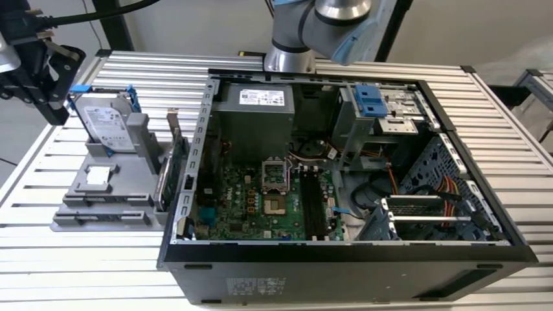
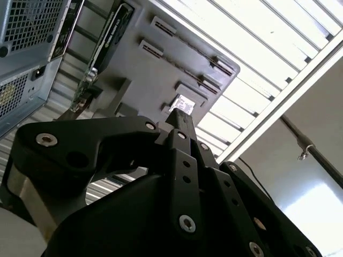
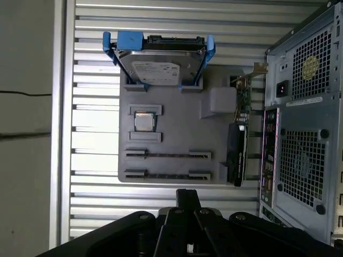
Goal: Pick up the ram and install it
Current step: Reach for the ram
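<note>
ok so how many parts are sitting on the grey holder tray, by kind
hard drive in blue frame: 1
small square chip: 1
green card with metal bracket: 1
RAM stick: 2
total: 5

Bright, even light on the ribbed silver metal table [image 1: 138,71] in the exterior view, open black computer case [image 1: 346,272] shadowed inside, table slats blown to white glare in the second wrist view, black gripper [image 2: 179,114] a dark silhouette, grey plastic parts tray [image 3: 177,123] flatly lit.
</note>
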### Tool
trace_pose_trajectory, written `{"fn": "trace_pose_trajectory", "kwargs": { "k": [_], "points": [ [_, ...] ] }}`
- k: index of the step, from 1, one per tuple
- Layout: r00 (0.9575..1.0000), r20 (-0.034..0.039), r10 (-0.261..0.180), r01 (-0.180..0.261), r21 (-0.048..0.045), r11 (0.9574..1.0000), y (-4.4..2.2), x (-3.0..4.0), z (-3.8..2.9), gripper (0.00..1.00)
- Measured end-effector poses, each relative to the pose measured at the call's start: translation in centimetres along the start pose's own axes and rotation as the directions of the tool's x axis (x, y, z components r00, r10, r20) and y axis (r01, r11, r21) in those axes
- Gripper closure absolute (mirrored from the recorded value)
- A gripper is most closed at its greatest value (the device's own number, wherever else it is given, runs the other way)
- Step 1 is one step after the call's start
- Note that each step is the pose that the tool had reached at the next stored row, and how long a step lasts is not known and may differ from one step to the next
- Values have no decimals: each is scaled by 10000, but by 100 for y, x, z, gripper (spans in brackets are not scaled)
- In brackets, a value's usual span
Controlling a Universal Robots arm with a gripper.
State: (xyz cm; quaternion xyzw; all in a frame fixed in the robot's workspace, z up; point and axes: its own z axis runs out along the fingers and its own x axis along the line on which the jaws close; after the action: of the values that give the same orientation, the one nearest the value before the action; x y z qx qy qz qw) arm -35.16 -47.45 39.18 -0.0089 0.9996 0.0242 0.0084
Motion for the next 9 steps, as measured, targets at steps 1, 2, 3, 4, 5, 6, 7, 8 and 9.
{"fn": "trace_pose_trajectory", "kwargs": {
  "k": [1, 2, 3, 4, 5, 6, 7, 8, 9],
  "points": [
    [10000, -2, 0, 0, 0, 10000, 0, 0, 0, 100],
    [10000, -4, -1, 1, -1, 10000, 0, 0, 0, 100],
    [10000, -6, -1, 1, -1, 10000, 0, 0, 0, 100],
    [10000, -8, -1, 1, -1, 10000, 0, 0, 1, 100],
    [10000, -11, -1, 1, 0, 10000, 0, 0, 0, 100],
    [10000, -14, -4, 4, 0, 10000, 0, 0, 0, 100],
    [10000, -16, -9, 9, 0, 10000, 0, 0, 0, 100],
    [10000, -19, -16, 16, 0, 10000, 0, 0, 0, 100],
    [10000, -21, -26, 26, -1, 10000, 0, 0, 0, 100]
  ]
}}
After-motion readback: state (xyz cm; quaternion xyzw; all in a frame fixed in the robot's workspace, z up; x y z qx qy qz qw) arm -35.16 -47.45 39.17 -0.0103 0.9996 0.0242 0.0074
